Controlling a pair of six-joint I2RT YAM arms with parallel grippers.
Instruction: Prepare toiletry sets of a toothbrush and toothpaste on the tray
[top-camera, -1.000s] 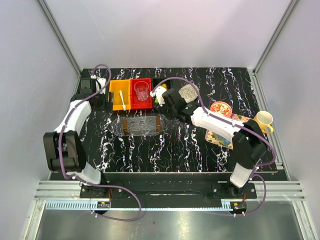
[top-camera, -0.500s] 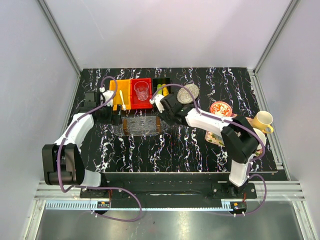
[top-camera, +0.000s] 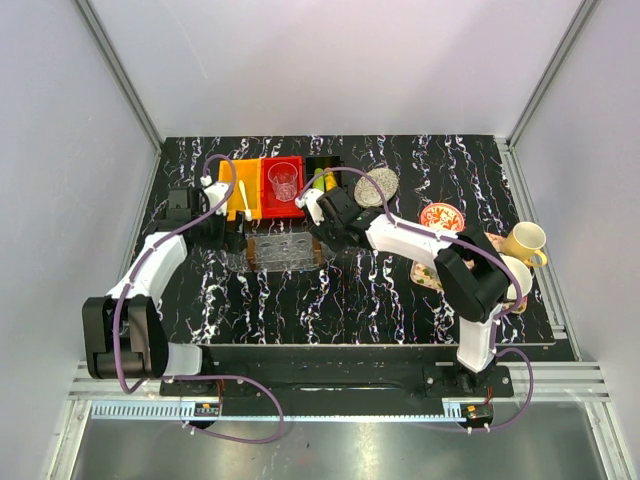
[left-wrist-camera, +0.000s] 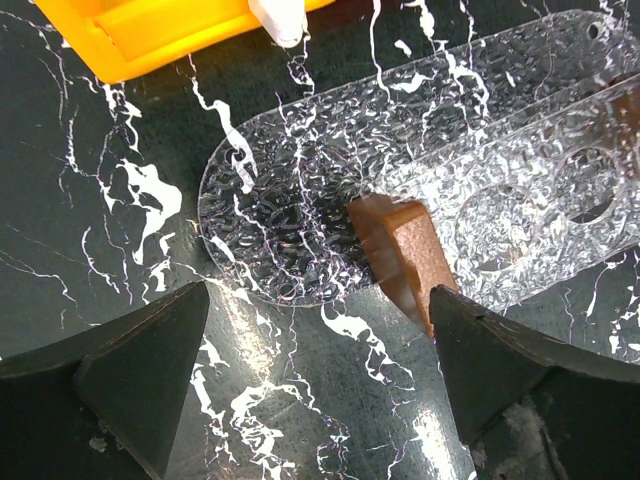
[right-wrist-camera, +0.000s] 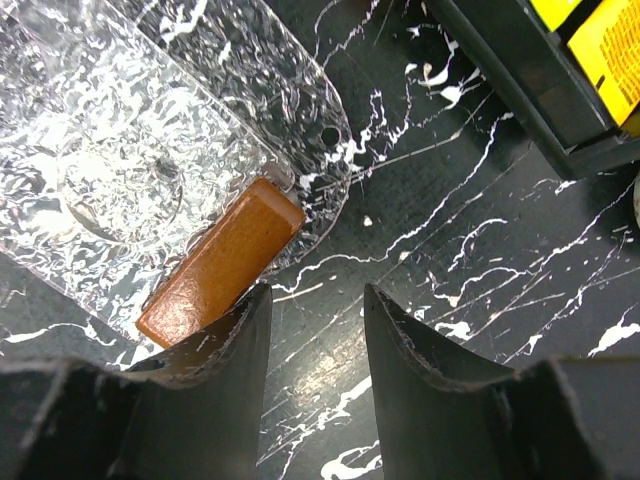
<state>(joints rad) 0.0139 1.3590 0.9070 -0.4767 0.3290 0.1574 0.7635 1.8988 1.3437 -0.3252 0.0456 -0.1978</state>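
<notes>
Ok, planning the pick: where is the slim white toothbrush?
Top view: the slim white toothbrush lies in the orange bin, back left of the table, beside the red bin.

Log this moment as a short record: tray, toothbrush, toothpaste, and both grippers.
tray: clear, mid-table, no toothbrush or tube on it
toothbrush: lying in the orange bin
toothpaste: green and yellow tubes in the black bin
left gripper: open, at the tray's left end
right gripper: open, at the tray's right end
</notes>
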